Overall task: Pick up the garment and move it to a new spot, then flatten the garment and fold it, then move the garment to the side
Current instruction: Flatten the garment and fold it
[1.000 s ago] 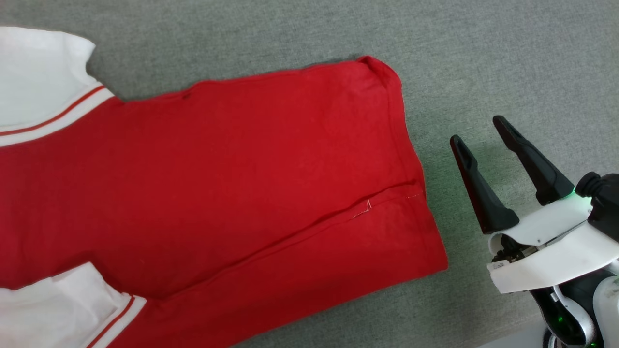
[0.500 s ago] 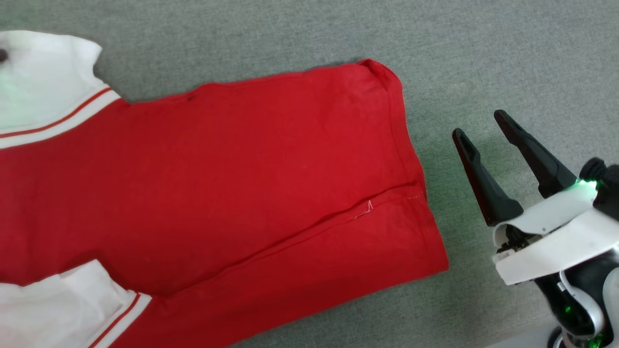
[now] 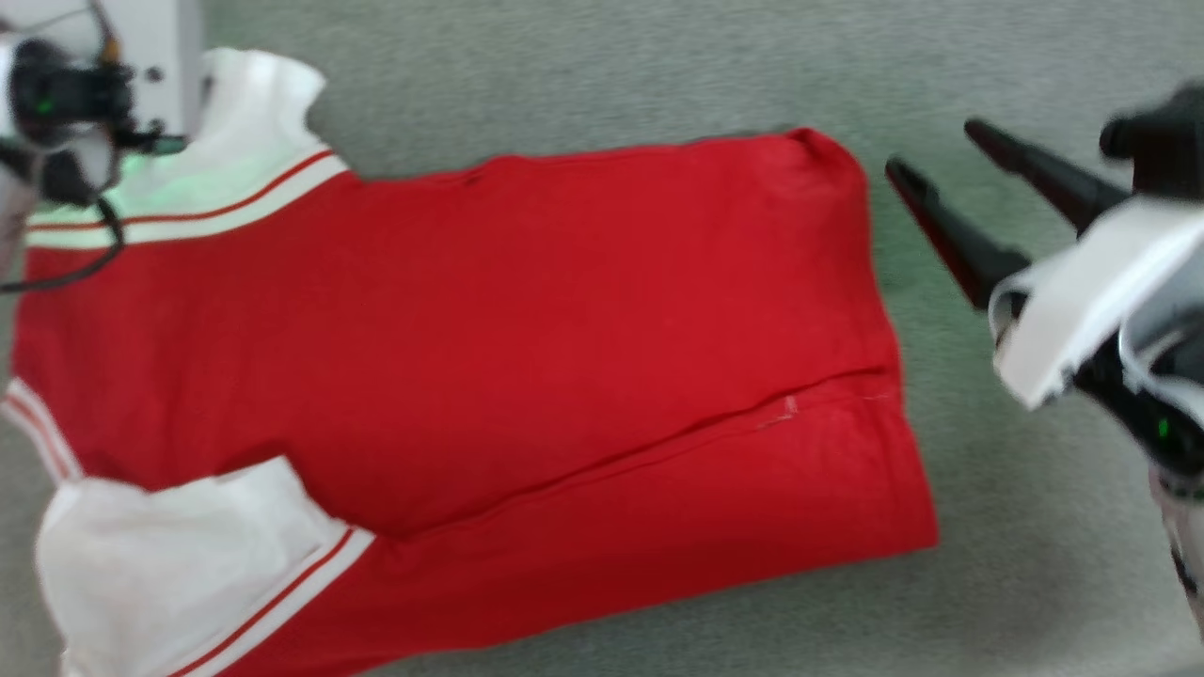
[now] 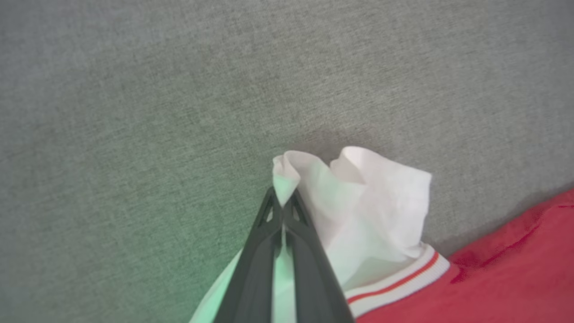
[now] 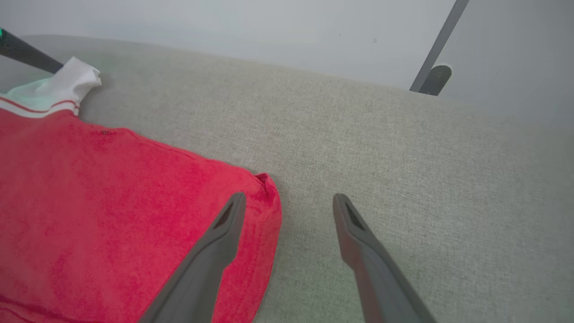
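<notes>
The garment point(image 3: 583, 329), a red T-shirt with white striped-trim sleeves, lies spread on the grey cloth surface point(image 3: 1035, 564). Its hem is on the right and one white sleeve point(image 3: 179, 555) sits at the near left. At the far left my left gripper point(image 3: 155, 143) is shut on the tip of the other white sleeve point(image 4: 367, 202), which bunches up beside the closed fingers point(image 4: 309, 269). My right gripper point(image 3: 941, 150) is open just right of the far hem corner point(image 5: 264, 181). In the right wrist view its left finger point(image 5: 215, 251) hangs over the hem edge.
The grey surface point(image 5: 403, 157) runs on to the right and beyond the shirt. Behind its far edge there is a pale wall and a slanted grey pole with a round foot point(image 5: 432, 74). My left arm's dark finger point(image 5: 27, 54) shows at that view's upper left.
The left gripper has closed on the far white sleeve. The right gripper has moved forward, level with the far hem corner. The head camera has shifted, so the shirt sits further right.
</notes>
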Available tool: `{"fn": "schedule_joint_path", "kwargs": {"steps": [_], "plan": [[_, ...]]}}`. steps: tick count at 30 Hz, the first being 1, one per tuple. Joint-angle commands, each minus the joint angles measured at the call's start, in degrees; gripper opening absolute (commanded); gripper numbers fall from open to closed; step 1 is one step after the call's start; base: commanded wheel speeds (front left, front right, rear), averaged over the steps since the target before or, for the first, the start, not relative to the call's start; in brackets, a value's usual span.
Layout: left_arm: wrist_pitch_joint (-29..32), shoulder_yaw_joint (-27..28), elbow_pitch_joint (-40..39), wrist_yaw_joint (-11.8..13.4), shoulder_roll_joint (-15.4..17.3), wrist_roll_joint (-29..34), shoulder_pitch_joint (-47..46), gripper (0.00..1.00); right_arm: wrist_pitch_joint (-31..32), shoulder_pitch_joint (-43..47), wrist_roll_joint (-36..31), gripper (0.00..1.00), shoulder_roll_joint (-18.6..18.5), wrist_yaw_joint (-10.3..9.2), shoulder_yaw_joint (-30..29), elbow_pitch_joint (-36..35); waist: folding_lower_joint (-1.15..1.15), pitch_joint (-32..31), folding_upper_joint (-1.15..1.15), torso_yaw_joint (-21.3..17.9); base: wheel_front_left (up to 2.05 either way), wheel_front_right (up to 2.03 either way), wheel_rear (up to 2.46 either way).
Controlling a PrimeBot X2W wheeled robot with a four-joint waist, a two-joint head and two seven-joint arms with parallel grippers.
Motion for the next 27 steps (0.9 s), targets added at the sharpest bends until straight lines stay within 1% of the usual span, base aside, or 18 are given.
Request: {"fn": "schedule_joint_path", "kwargs": {"steps": [1, 3, 8, 12, 15, 16, 17, 21, 27], "plan": [[-0.6, -0.3, 0.7, -0.9, -1.4, 0.6, -1.1, 0.00, 1.8, -2.4, 1.3, 1.00, 0.5, -0.07, 0.0, 2.1, 0.00, 0.4, 0.00, 2.8, 0.00, 0.00, 0.00], [-1.3, -0.4, 2.0, -1.7, -2.7, 0.8, -2.1, 0.00, 4.6, -5.4, 1.4, 1.00, -0.5, -0.07, 1.1, 5.0, 0.00, 0.9, 0.00, 3.9, 0.00, 0.00, 0.00], [-3.1, -0.7, 5.4, -3.7, -5.7, 1.4, -3.9, 0.00, 10.7, -11.0, 3.4, 1.00, -0.1, -0.07, 4.0, 12.3, 0.00, 1.8, 0.00, 5.5, 0.00, 0.00, 0.00], [-4.2, -0.9, 8.2, -5.3, -7.1, 1.6, -4.5, 0.00, 15.6, -14.0, 4.8, 1.00, 0.0, -0.07, 6.4, 16.6, 0.00, 2.0, 0.00, 6.1, 0.00, 0.00, 0.00], [-4.9, -1.0, 10.1, -6.3, -7.9, 1.6, -4.6, 0.00, 20.2, -14.6, 5.7, 1.00, 0.0, -0.07, 8.6, 19.3, 0.00, 1.9, 0.00, 6.4, 0.00, 0.00, 0.00], [-5.0, -1.1, 10.7, -6.6, -8.0, 1.5, -4.7, 0.00, 22.0, -14.6, 6.3, 0.78, -0.1, -0.07, 9.3, 20.1, 0.00, 1.8, 0.00, 6.4, 0.00, 0.00, 0.00], [-5.3, -1.0, 11.2, -6.8, -8.2, 1.5, -4.8, 0.00, 23.2, -14.8, 6.6, 0.00, -0.3, -0.06, 10.2, 20.2, 0.00, 1.8, 0.00, 6.4, 0.00, 0.00, 0.00], [-5.7, -1.2, 13.2, -7.6, -9.0, 1.6, -5.2, 0.00, 24.9, -16.0, 7.3, 0.00, -1.0, -0.07, 10.2, 20.8, 0.00, 1.6, 0.00, 6.6, 0.00, 0.00, 0.00], [-8.0, -0.7, 15.4, -8.6, -10.1, 1.3, -5.9, 0.00, 22.0, -16.8, 6.7, 0.00, -1.1, -0.08, 9.1, 20.8, 0.00, 0.4, 0.00, 7.0, 0.00, 0.00, 0.00]]}}
